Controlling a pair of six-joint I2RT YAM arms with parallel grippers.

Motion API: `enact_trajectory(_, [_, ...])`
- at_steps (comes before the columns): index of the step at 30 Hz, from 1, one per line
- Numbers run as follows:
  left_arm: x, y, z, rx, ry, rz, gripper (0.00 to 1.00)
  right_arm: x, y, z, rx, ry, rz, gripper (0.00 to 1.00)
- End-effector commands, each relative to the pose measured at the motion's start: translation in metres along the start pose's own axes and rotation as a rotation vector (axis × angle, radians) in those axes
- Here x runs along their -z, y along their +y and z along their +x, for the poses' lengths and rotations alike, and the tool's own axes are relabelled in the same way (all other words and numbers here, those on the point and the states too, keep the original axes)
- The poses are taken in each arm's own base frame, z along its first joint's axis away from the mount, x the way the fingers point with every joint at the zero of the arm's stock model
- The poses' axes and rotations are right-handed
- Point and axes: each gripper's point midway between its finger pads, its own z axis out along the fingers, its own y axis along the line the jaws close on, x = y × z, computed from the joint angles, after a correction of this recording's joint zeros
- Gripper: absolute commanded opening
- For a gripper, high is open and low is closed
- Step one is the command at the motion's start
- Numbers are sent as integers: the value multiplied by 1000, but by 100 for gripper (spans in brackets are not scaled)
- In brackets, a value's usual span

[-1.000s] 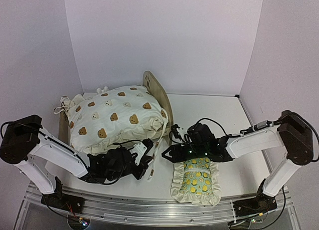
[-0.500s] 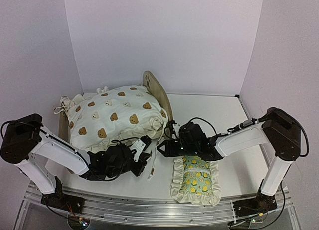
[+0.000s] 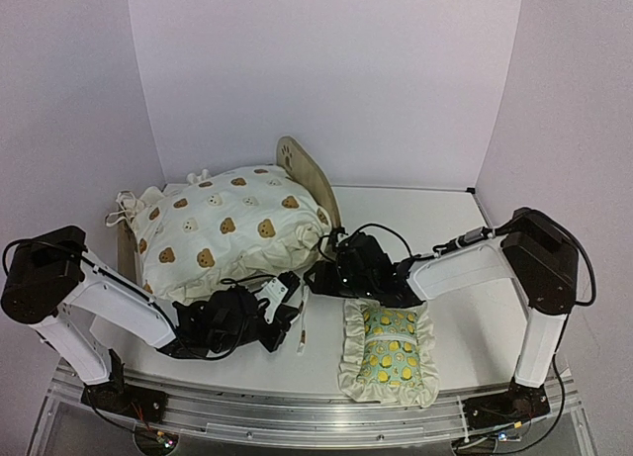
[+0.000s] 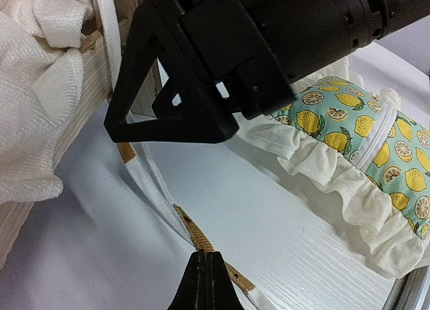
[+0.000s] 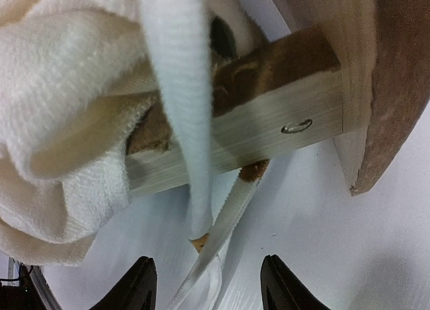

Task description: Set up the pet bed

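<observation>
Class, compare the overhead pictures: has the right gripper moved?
Yes. The right gripper has shifted left, away from the lemon pillow, toward the pet bed.

A white tabletop with a faint wood grain fills the lower part of the scene. A plain, pale lilac back wall rises behind its far edge, where a thin dark line marks the join. A left wall and a right wall of the same colour close in on either side of the tabletop. A grooved metal rail runs along the tabletop's near edge. The light is soft and even, and shadows on the tabletop are faint.
</observation>
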Motion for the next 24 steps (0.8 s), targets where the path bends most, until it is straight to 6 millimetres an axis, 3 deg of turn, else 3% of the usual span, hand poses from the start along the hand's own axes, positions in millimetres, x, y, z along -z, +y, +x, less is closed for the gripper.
enact_trajectory(1, [0, -4, -3, 6, -25, 33, 0, -15, -5, 3, -44, 22, 35, 53])
enact_trajectory(6, [-2, -7, -1, -5, -25, 46, 0, -24, -3, 6, -43, 26, 38, 50])
enact_trajectory(18, [-7, -13, 3, -15, -19, 77, 0, -33, 22, 8, -7, 23, -30, 49])
enact_trajectory(24, [-6, -14, 4, -11, -21, 85, 0, -36, 23, 2, 7, -19, -15, 38])
